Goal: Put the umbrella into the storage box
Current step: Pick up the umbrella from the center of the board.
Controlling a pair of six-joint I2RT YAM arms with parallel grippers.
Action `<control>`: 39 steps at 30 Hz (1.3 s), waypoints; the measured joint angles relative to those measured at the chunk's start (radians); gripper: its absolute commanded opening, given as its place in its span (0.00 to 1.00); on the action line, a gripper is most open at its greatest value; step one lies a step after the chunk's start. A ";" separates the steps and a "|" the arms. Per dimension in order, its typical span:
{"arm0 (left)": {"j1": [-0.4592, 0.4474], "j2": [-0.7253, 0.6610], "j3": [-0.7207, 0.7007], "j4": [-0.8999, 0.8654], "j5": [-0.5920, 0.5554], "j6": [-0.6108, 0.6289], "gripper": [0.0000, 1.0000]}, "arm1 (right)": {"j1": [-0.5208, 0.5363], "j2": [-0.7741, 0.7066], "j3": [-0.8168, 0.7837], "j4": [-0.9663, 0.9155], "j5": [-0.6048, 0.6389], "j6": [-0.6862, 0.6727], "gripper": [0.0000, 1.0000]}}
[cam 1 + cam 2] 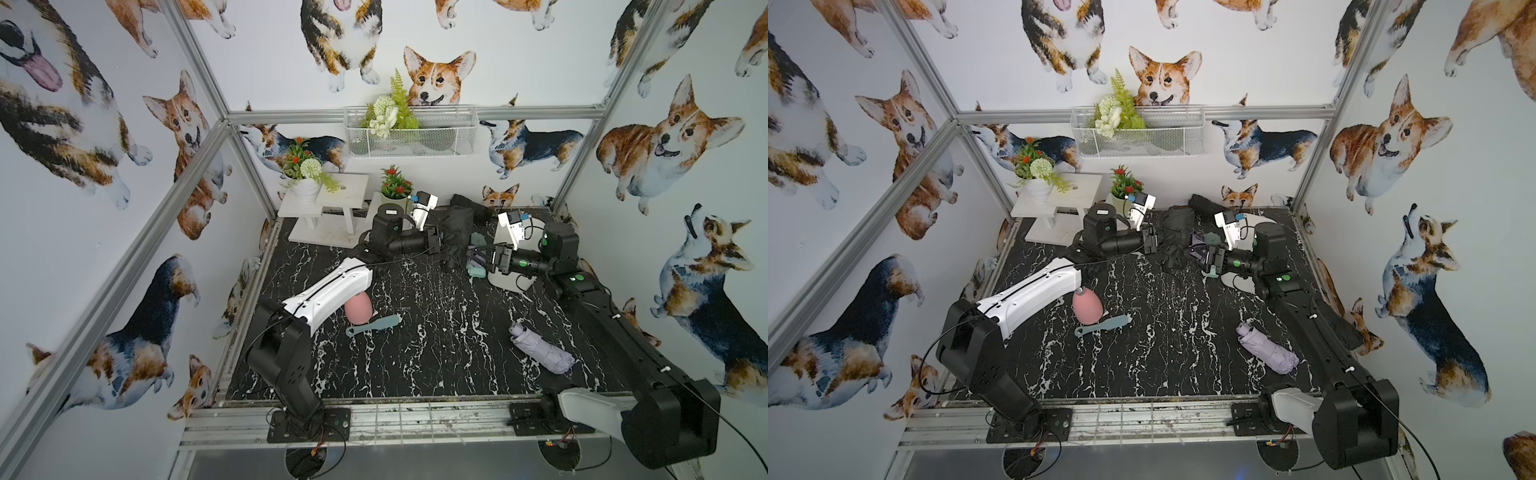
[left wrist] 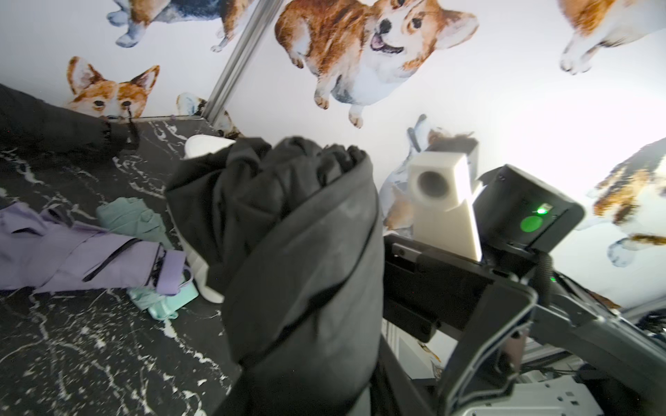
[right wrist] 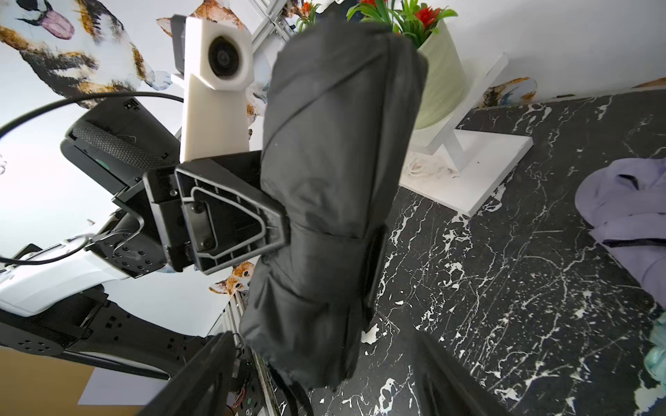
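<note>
One lavender umbrella point(image 1: 540, 349) lies by the desk's point(image 1: 436, 332) near right edge. Beyond, the left gripper point(image 3: 313, 237) clamps a black umbrella point(image 3: 335, 144) mid-length for balance, apparently lifted clear. The right gripper point(image 1: 488, 259) gapes empty beside it, above the storage box point(image 1: 509, 284) near the far right corner.
</note>
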 measured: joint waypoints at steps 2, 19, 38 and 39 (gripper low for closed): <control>0.000 0.005 0.000 0.049 0.023 -0.028 0.31 | 0.000 0.000 -0.003 0.018 -0.011 0.004 0.81; 0.000 0.103 0.022 0.320 0.131 -0.225 0.28 | 0.000 0.015 -0.032 0.212 -0.070 0.138 0.48; 0.001 0.016 0.000 0.235 0.100 -0.151 0.81 | -0.003 -0.014 -0.032 0.227 -0.037 0.177 0.00; 0.007 0.004 -0.009 0.218 0.092 -0.139 0.82 | -0.009 -0.022 -0.032 0.213 -0.026 0.173 0.00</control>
